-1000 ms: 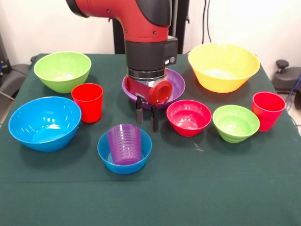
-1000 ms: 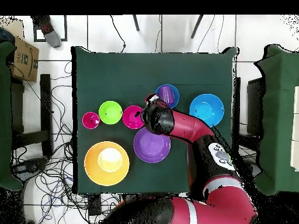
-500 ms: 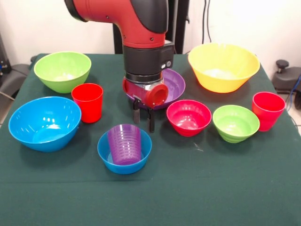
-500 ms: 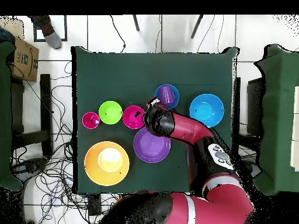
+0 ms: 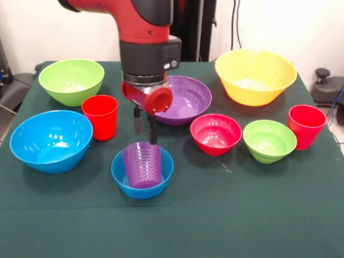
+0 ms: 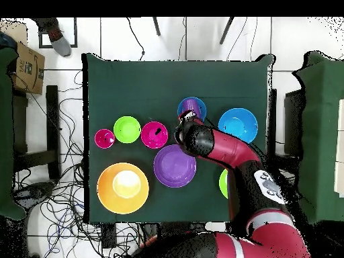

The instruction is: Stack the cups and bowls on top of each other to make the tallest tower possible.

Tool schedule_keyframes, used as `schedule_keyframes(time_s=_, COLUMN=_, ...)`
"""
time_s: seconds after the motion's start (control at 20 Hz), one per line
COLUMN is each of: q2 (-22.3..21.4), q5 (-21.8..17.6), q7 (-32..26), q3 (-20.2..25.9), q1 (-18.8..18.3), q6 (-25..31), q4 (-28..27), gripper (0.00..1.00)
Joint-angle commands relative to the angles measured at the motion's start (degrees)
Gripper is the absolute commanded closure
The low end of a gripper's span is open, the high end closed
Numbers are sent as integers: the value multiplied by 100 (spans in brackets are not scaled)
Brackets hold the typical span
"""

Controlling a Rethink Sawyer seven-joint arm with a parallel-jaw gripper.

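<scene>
Front view: a dark green bench (image 5: 242,215) stands before a pale wall, cables hanging behind. On it sit 7 bowls and 3 cups; the purple cup (image 5: 142,164) stands inside the small blue bowl (image 5: 122,177). The arm (image 5: 141,32) reaches down, its gripper (image 5: 145,128) just above that cup, fingers spread.

Overhead view: white tiled floor (image 6: 201,37) surrounds the bench (image 6: 134,87); the arm (image 6: 232,154) angles across toward the purple cup (image 6: 193,106).

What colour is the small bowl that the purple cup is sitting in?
Blue. The small bowl holding the purple cup shows best in the front view.
</scene>
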Motion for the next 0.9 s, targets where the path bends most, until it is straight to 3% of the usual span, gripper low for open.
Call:
schedule_keyframes(time_s=0.05, q2=-333, q5=-129, q7=-342, q3=505, q1=-78, q6=1237, q4=-59, gripper=0)
schedule_keyframes(time_s=0.9, q2=155, q5=-365, q7=2, q3=618, q1=-22, q6=160, q4=-7, gripper=0)
